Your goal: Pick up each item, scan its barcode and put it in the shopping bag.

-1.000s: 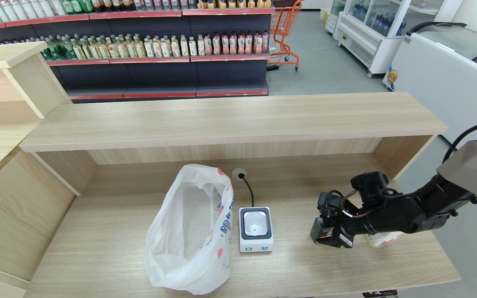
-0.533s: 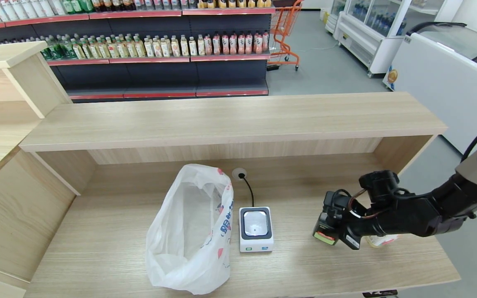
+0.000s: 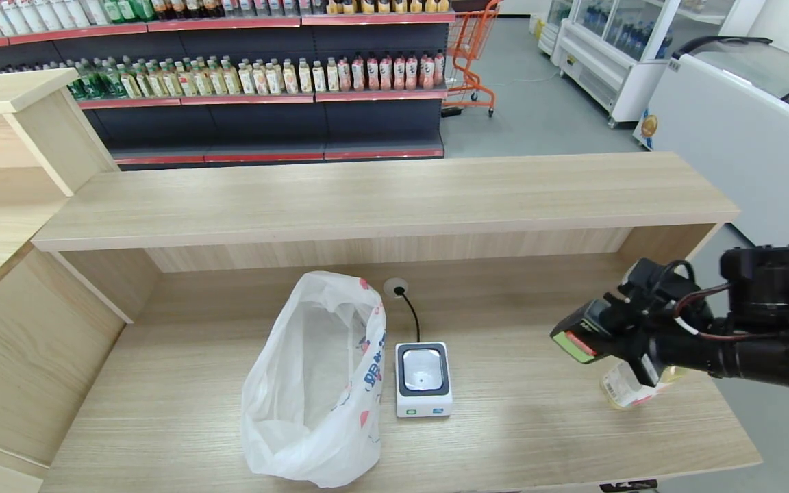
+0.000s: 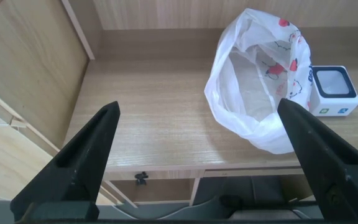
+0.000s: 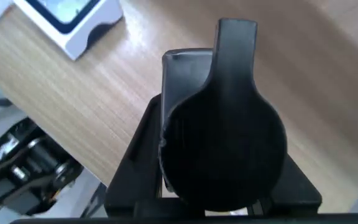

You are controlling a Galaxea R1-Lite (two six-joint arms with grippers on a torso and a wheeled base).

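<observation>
My right gripper (image 3: pixel 590 327) hangs above the counter's right side, shut on a small dark box (image 3: pixel 574 339) with a red and green end. The right wrist view shows the same box (image 5: pixel 185 68) as a grey slab against one black finger (image 5: pixel 236 43). A pale bottle with a white label (image 3: pixel 629 390) lies on its side on the counter just below that arm. The white shopping bag (image 3: pixel 319 383) stands open at the centre, with the white barcode scanner (image 3: pixel 423 378) right beside it. My left gripper (image 4: pixel 199 109) is open, high over the counter's near left, with the bag (image 4: pixel 260 93) and scanner (image 4: pixel 333 90) beyond it.
A raised wooden shelf (image 3: pixel 381 198) runs along the back of the counter, with side walls at the left (image 3: pixel 31 356) and right. The scanner's black cable (image 3: pixel 409 311) leads to a hole at the back. Bare counter (image 3: pixel 524 424) lies between scanner and bottle.
My right arm has risen from counter level and drawn back to the right with the box. The box's red and green end now faces the head view, and the bottle shows more.
</observation>
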